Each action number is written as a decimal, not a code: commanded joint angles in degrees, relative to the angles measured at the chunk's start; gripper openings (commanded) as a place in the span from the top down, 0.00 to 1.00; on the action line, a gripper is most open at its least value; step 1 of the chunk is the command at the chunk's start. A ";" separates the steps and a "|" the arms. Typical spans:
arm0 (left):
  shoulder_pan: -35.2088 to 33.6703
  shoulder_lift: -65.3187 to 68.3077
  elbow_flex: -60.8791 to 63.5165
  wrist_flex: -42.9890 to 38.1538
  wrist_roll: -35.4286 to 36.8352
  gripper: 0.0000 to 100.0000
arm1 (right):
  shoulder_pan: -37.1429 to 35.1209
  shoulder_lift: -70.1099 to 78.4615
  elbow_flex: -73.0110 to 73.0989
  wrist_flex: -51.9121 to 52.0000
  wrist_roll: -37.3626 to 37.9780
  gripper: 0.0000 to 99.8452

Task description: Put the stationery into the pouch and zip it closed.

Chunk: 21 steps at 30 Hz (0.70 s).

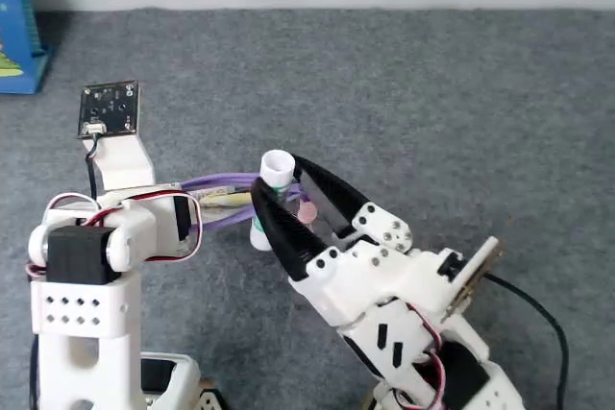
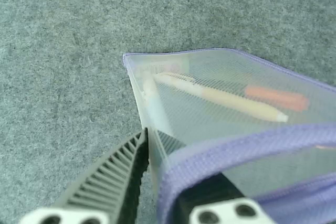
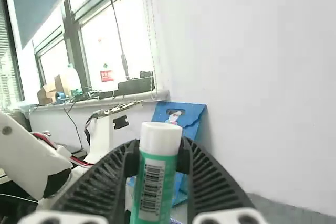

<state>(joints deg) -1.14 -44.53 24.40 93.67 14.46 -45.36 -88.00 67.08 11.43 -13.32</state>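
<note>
Already part of the job is done: the pouch [image 2: 226, 93] holds a pale pen [image 2: 220, 97] and an orange piece [image 2: 275, 98], both lying flat behind its clear mesh wall, with something pale and narrow near the closed end that I cannot name. The purple zip edge [image 2: 247, 140] runs along the mouth, and from the high view its two purple strands bow apart, so I judge the mouth open and the zip not yet drawn.

What is left, as I read it, is the glue stick [image 3: 155, 177], then the zipping. I have that stick upright in my right gripper [image 3: 157, 148], green body clamped between both fingers, white cap standing just above the fingertips. From above, the stick hangs right by the pouch's mouth, over its near end, not yet inside as far as I can tell.

My left gripper [image 2: 157, 150] is closed down narrow on the pouch's end by the zip, one ribbed finger [image 2: 115, 177] against the outside of the mesh and the other tucked under the purple band, holding the mouth up off the grey table [image 2: 63, 35].

A blue box [image 1: 19, 36] stands well apart at the far corner.
</note>
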 commanded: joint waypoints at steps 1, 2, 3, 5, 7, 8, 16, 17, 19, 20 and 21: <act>0.35 0.35 -0.04 -0.26 0.44 0.99 | -0.31 1.54 0.35 -6.73 0.70 0.99; 0.44 0.35 -0.04 -0.26 0.44 0.99 | -0.31 3.12 0.35 -8.40 0.70 0.99; 0.44 0.35 -0.04 -0.26 0.44 0.99 | -0.31 5.14 0.35 -10.07 0.70 0.99; 0.26 0.35 -0.04 -0.26 0.44 0.99 | -0.22 10.33 0.35 -14.29 0.70 0.99; 0.18 0.35 -0.04 -0.26 0.44 0.99 | -0.22 15.87 0.26 -18.86 2.11 0.99; 0.18 0.35 -0.04 -0.26 0.44 0.99 | -0.22 18.77 0.26 -21.58 3.60 0.99; 0.18 0.35 -0.04 -0.18 0.44 0.99 | 0.66 36.70 0.62 -37.32 8.97 0.99; 0.18 0.35 -0.04 -0.18 0.44 0.99 | 0.75 38.11 0.62 -38.37 8.97 0.99; 0.18 0.35 -0.04 -0.18 0.44 0.99 | 0.84 40.57 0.70 -39.60 8.97 0.99; 0.18 0.35 -0.04 -0.18 0.44 0.99 | 0.84 41.45 1.05 -39.69 9.05 0.99; 0.18 0.35 -0.04 -0.18 0.44 0.99 | 0.75 41.80 1.85 -39.60 9.05 0.99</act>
<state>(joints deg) -1.14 -44.53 24.40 93.67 14.46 -45.54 -48.00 68.22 -26.64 -4.88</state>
